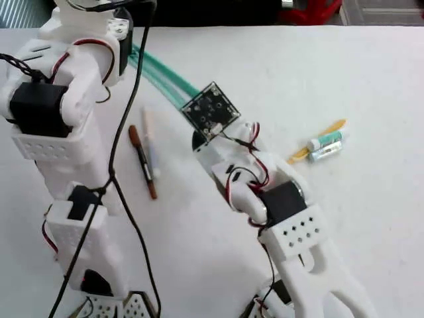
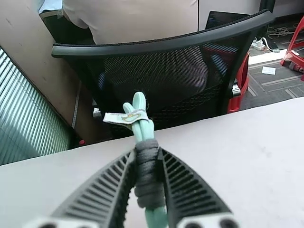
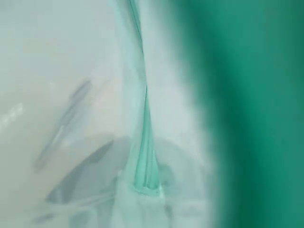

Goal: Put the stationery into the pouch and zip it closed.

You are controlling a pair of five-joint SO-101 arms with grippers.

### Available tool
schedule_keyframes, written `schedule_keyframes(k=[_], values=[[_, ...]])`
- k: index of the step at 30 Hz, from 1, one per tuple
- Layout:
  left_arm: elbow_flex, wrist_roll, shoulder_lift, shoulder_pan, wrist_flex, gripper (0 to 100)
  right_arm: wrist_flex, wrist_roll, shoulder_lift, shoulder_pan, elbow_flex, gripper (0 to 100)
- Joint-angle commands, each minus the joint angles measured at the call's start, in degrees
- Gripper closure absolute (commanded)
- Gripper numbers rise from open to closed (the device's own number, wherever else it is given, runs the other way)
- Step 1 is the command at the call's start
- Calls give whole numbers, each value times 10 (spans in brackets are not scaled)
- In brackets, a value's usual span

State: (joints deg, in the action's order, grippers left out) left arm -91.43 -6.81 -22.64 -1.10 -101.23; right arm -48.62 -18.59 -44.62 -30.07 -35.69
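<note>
At the worktop's far left corner the left gripper [image 2: 147, 154] is clamped on the end of the green pouch [image 1: 162, 74], two pens [image 1: 144, 162] lie mid-worktop, the right gripper [image 1: 201, 138], whose grip I cannot tell, sits at the pouch, and small tubes [image 1: 324, 144] lie nearer the right edge.

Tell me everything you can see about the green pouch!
The pouch looks like soft clear plastic with mint-green edging. Its green edge runs slanting across the white table, from the left gripper toward the right arm. The left fingers are shut on one end, where a dark grey band and a small white tag sit.
</note>
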Motion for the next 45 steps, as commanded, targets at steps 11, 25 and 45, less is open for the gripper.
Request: schedule_keyframes(k=[11,25,45], values=[[98,-7,-17,4,-3,973,-15,52,-161,22,9,978],[151,-7,-39,-10,5,974,-60,85,-253,18,11,855],[63,-6,-48,-38,-8,974,-62,94,-262,22,9,763]])
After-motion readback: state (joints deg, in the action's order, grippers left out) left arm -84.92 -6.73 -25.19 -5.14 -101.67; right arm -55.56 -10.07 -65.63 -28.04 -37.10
